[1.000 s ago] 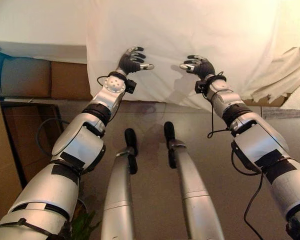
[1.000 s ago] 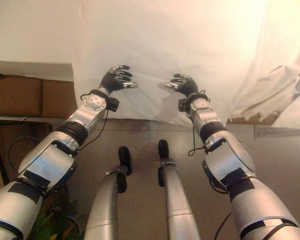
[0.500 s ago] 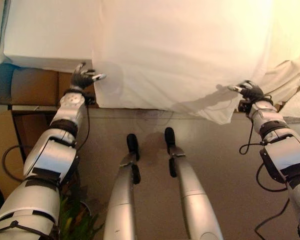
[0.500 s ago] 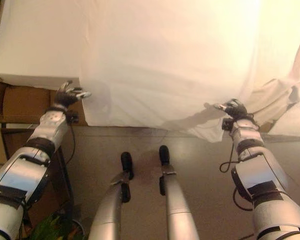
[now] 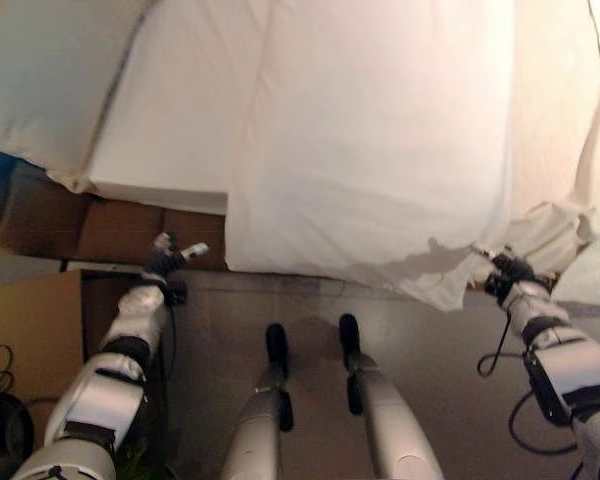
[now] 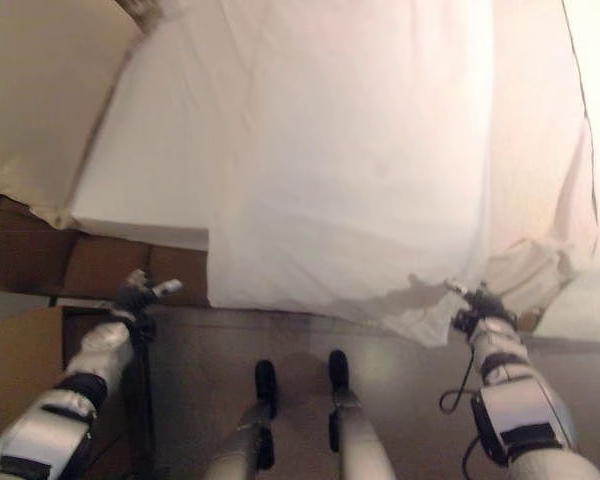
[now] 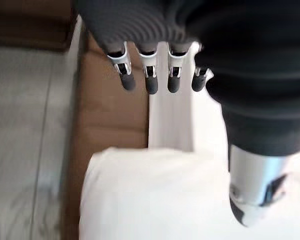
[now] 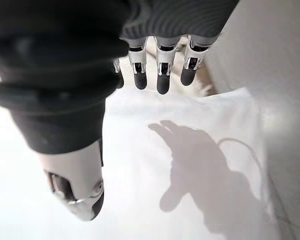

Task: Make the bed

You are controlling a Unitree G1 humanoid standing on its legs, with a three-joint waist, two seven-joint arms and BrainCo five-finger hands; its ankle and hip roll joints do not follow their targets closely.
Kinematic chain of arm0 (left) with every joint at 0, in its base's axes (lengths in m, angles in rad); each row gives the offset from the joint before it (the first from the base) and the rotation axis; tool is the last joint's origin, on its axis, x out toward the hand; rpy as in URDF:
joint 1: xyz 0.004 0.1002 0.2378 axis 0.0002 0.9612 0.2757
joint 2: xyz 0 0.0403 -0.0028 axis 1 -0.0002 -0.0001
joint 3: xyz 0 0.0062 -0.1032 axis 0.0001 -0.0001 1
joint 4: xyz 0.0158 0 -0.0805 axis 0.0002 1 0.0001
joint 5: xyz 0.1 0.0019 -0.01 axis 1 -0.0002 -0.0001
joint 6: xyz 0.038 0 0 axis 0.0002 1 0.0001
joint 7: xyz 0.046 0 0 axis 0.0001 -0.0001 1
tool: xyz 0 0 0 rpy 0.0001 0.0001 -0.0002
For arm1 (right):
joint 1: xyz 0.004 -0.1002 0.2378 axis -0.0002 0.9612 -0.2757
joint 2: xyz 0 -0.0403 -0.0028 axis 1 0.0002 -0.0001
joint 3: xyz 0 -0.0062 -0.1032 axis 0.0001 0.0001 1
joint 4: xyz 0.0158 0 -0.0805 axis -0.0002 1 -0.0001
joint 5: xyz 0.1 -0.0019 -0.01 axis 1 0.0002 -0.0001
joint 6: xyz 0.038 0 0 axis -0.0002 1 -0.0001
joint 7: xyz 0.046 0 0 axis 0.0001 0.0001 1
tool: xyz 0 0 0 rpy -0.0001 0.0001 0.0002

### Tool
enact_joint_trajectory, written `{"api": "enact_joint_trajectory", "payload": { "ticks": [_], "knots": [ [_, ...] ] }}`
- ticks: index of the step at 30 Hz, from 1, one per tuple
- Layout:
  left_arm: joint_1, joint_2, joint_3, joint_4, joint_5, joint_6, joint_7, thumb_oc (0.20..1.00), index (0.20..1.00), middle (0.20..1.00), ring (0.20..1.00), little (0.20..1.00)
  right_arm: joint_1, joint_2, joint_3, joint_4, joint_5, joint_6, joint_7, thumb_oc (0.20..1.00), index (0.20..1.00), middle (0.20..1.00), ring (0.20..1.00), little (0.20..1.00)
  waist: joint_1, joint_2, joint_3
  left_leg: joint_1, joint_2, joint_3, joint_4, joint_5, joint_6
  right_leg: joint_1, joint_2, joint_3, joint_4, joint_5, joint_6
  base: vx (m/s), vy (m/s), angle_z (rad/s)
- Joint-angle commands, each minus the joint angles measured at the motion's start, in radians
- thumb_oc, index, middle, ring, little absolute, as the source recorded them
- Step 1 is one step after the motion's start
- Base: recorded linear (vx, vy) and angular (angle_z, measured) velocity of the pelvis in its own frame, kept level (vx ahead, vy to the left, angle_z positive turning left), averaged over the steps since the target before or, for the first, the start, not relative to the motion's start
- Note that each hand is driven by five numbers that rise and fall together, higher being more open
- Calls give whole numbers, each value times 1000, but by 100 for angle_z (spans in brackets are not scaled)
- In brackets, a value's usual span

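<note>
Left hand [image 5: 166,261] released, fingers [image 7: 149,80] relaxed, thumb apart, holding nothing, beside the near left corner of the white sheet [image 5: 370,150]. Right hand [image 5: 508,272] likewise released, empty, at the sheet's drooping right corner. Sheet draped over mattress [image 5: 170,140], hem hanging toward grey floor [image 5: 420,350]. Brown bed base [image 5: 110,228] exposed below. Crumpled cloth [image 5: 570,225] bunched at right.

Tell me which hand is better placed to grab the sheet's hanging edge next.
Probably the right hand: it sits by the drooping corner of the white sheet, fingers open. The left hand, also open, is beside the sheet's other corner, in front of the brown bed base.
</note>
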Motion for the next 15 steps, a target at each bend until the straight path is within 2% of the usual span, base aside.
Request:
{"api": "enact_joint_trajectory", "payload": {
  "ticks": [1, 3, 4, 6, 11, 15],
  "knots": [
    [7, -35, 4, 25, -3, -42, -16, 1000, 1000, 1000, 1000, 1000, 58, 44, 14, -10, -49, -55, -22, 1000, 1000, 1000, 1000, 1000, -23, -10, -98, 20, 7, -20, 31, -23, -63, 36, -35, 40, -8, -7, 121, 79, 28, 6],
    [44, -76, -2, 53, 27, -35, -21, 1000, 1000, 1000, 1000, 1000, 118, 106, 7, -23, -70, -61, -36, 1000, 1000, 1000, 1000, 1000, -31, -14, -151, 94, 19, -15, -25, -12, -68, 107, -45, 35, -56, 2, 127, 85, 45, 4],
    [45, -76, -2, 53, 27, -35, -21, 1000, 1000, 1000, 1000, 1000, 119, 106, 7, -24, -70, -61, -37, 1000, 1000, 1000, 1000, 1000, -30, -14, -149, 100, 20, -14, -30, -10, -68, 112, -45, 35, -60, 3, 127, 83, 45, 5],
    [76, -96, 2, 61, 33, -28, -28, 1000, 1000, 1000, 1000, 1000, 149, 157, 11, -37, -72, -62, -46, 1000, 1000, 1000, 1000, 1000, -32, -22, -187, 139, 28, -6, -61, -6, -67, 147, -48, 41, -95, 18, 135, 48, 35, 3],
    [192, -187, 22, 121, 67, 16, -68, 1000, 1000, 1000, 1000, 1000, 272, 241, 6, -35, -121, -41, -38, 1000, 1000, 1000, 1000, 1000, -35, -43, -283, 225, 37, 10, -64, -38, -56, 251, -59, 67, -164, 41, 146, 47, 54, -6],
    [240, -234, 10, 168, 116, 38, -81, 1000, 1000, 1000, 1000, 1000, 333, 269, -8, -5, -132, -28, -31, 1000, 1000, 1000, 1000, 1000, -34, -48, -316, 272, 38, 9, -64, -61, -48, 303, -64, 69, -184, 34, 146, 62, 43, -12]
  ]
}}
